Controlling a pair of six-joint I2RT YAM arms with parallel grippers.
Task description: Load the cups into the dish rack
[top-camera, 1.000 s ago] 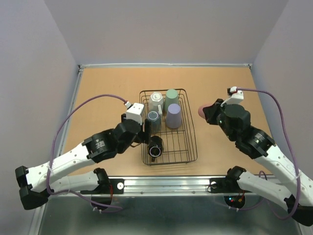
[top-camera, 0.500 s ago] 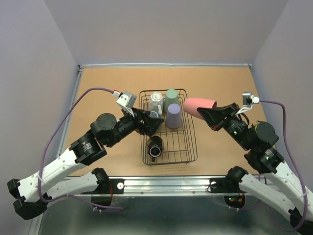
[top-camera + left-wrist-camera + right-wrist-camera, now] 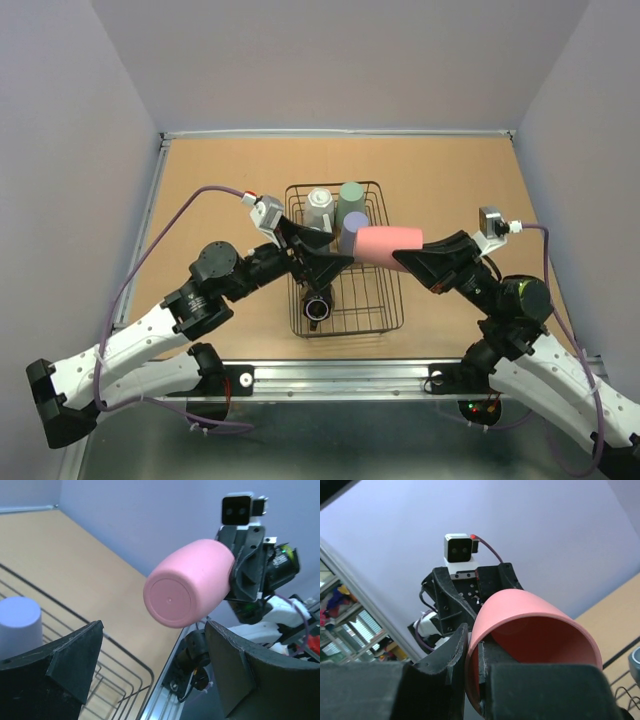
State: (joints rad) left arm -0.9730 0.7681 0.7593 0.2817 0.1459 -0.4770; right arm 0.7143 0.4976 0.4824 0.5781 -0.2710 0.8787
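Observation:
My right gripper [image 3: 415, 262] is shut on the rim of the red-pink tumbler [image 3: 386, 247], one finger inside and one outside, and holds it on its side above the right part of the dish rack [image 3: 396, 296]. In the right wrist view the tumbler [image 3: 535, 625] fills the gripper [image 3: 479, 652]. My left gripper [image 3: 336, 253] is open and empty, facing the tumbler's base [image 3: 187, 590] just short of it. The white mug [image 3: 319, 205], green tumbler [image 3: 351, 195], lavender tumbler [image 3: 349, 226] and black mug [image 3: 318, 306] are in the rack. The grey mug is mostly hidden.
The rack stands mid-table on the tan tabletop [image 3: 210, 180]. A raised table rim [image 3: 340, 132] runs along the back, grey walls stand on three sides, and a metal rail [image 3: 340, 375] lies along the near edge by the arm bases.
My right arm has lifted the red-pink tumbler from the table and swung it left over the rack. My left gripper has risen from the rack, turned toward the tumbler, and stands open.

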